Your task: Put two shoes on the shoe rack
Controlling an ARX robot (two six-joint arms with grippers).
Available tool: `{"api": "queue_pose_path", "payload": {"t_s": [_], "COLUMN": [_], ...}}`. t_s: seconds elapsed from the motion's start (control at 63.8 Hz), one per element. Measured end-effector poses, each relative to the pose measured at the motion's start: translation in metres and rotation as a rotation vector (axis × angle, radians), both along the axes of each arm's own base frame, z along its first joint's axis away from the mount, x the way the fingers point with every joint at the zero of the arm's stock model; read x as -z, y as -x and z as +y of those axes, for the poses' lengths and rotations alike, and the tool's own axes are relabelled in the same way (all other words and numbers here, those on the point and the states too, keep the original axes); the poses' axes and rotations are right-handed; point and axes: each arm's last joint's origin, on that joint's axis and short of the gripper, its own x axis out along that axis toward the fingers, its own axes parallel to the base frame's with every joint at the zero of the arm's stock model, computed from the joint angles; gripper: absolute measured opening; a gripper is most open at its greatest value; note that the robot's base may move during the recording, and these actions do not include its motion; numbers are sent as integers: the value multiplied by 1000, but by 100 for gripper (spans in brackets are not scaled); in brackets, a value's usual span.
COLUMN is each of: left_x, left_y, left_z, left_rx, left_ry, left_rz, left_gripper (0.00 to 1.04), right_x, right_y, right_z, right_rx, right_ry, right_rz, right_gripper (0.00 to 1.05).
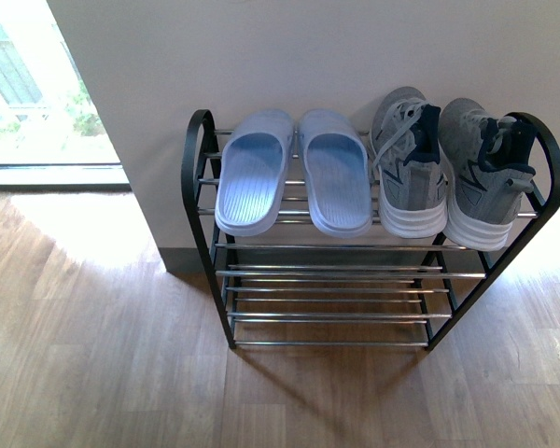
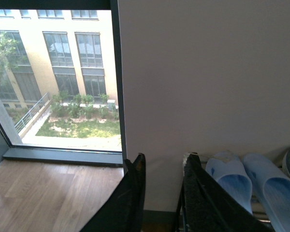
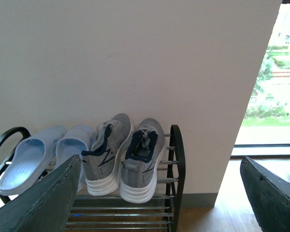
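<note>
Front view shows the job looking as good as done: the pale blue slides (image 1: 294,173) and the grey sneakers (image 1: 448,168) sit side by side on the top shelf of the shoe rack (image 1: 336,280), slides toward the window end, sneakers toward the other end, all four heels pointing out into the room and toes to the wall (image 1: 308,56). Neither arm appears in that picture, so I judge both are drawn back. What is left, I would say, is only to keep clear: any retreat should go up and away from the rack's rounded black corners, with no sweep across the heels, since the sneaker heels overhang the front bar a little and a nudge could tip one off. From the right wrist camera, the right gripper (image 3: 166,198) is spread wide with nothing between its fingers; the sneakers (image 3: 123,157) and slides (image 3: 43,157) lie beyond it and apart from it, the sneakers roughly in line with the gap. From the left wrist camera, the left gripper (image 2: 162,193) stands with a narrow gap between its dark fingers and holds nothing; the slides (image 2: 253,186) are ahead and off to one side, well apart, with the wooden floor (image 2: 43,193) and the window (image 2: 53,72) on its other side.
</note>
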Motion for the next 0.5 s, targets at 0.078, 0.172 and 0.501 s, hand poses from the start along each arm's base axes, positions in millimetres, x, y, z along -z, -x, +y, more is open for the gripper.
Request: {"api": "queue_pose_path", "payload": {"t_s": [0.078, 0.172, 0.501], "left_x": [8, 18, 36], "left_y": [7, 19, 42], "left_z": [4, 9, 25], "left_rx": [4, 1, -7], "left_ry": [-4, -9, -10], "left_rz": [6, 2, -4], "left_gripper": [7, 1, 1], "right_x": [0, 0, 0], "right_y": [0, 0, 0], "right_z": [0, 0, 0], "right_rx": [0, 0, 0], "right_ry": [0, 0, 0], "right_rz": [0, 0, 0], "right_gripper": [96, 96, 96]}}
